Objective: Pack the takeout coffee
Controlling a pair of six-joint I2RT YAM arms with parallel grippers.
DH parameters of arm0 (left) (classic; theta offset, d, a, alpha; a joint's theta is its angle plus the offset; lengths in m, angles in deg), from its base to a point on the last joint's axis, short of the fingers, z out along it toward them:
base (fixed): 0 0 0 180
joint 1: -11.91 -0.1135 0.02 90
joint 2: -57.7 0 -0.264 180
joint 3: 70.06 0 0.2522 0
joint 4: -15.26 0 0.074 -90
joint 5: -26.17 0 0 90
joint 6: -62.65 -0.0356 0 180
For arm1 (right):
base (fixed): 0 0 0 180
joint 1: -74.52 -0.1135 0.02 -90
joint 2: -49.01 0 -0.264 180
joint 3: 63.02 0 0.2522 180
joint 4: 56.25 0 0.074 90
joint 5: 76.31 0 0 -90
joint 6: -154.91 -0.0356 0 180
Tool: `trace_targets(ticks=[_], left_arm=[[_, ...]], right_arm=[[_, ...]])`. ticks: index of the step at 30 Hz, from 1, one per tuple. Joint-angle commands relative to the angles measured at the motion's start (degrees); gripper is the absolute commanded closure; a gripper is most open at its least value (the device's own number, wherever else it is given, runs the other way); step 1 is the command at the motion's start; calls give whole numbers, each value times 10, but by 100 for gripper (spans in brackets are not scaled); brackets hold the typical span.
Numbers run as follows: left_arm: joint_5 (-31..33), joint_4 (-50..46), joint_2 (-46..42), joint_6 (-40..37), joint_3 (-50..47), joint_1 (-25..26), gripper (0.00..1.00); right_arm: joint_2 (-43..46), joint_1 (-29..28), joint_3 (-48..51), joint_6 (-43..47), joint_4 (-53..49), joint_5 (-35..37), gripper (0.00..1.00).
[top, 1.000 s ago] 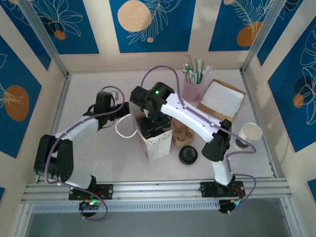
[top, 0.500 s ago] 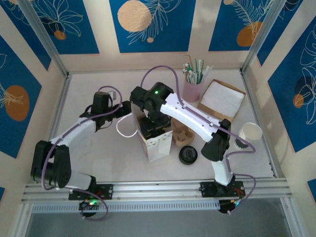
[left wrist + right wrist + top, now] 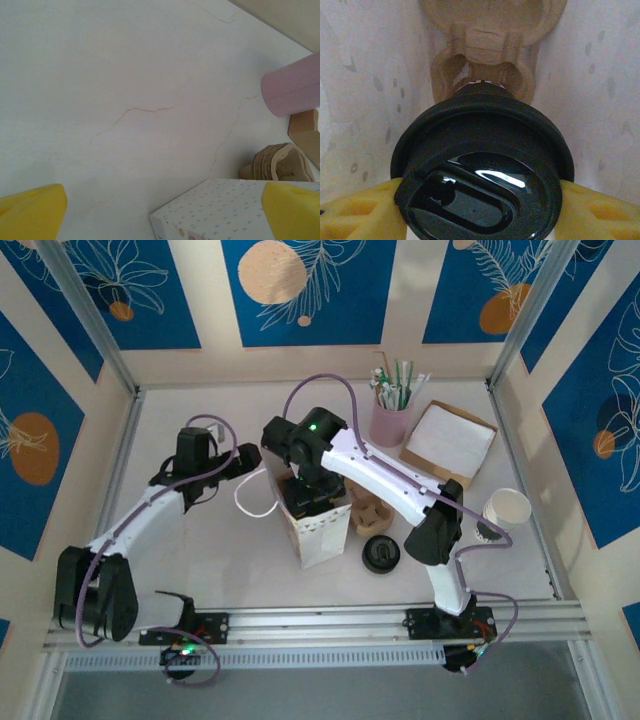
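Observation:
The takeout coffee (image 3: 480, 165), capped with a glossy black lid, hangs inside the white patterned paper bag (image 3: 318, 530). My right gripper (image 3: 482, 210) is shut on it, one yellow finger (image 3: 360, 210) at each side of the lid's rim. Below the cup lies a brown pulp cup carrier (image 3: 490, 30) at the bag's bottom. From above, my right gripper (image 3: 310, 495) reaches into the bag's mouth. My left gripper (image 3: 250, 458) stands open with nothing in it, just left of the bag; its yellow fingertips (image 3: 30, 210) frame the bag's corner (image 3: 235, 210).
A pink cup of straws (image 3: 390, 425) stands behind the bag. A second pulp carrier (image 3: 368, 512) and a loose black lid (image 3: 381, 553) lie right of it. A cardboard box (image 3: 450, 440) sits at back right. An open white paper cup (image 3: 508, 508) stands far right.
My left gripper has opened wide and drawn back to the left, away from the bag. The right gripper stays shut on the cup inside the bag.

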Motion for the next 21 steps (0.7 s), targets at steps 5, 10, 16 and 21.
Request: trace_targets(ticks=[5,10,16,21], left_arm=[[16,-18,-33,-8,-21,-19,0],[15,-21,-52,-7,-34,-27,0],[12,-24,-55,-9,-34,-30,0],[10,-23,-56,-10,-34,-31,0]], right_arm=[[-6,0,-10,3,-88,17,45],[-6,-1,-15,3,-88,22,45],[-13,-1,-5,5,-89,7,45],[-11,-3,12,3,-89,-1,45]])
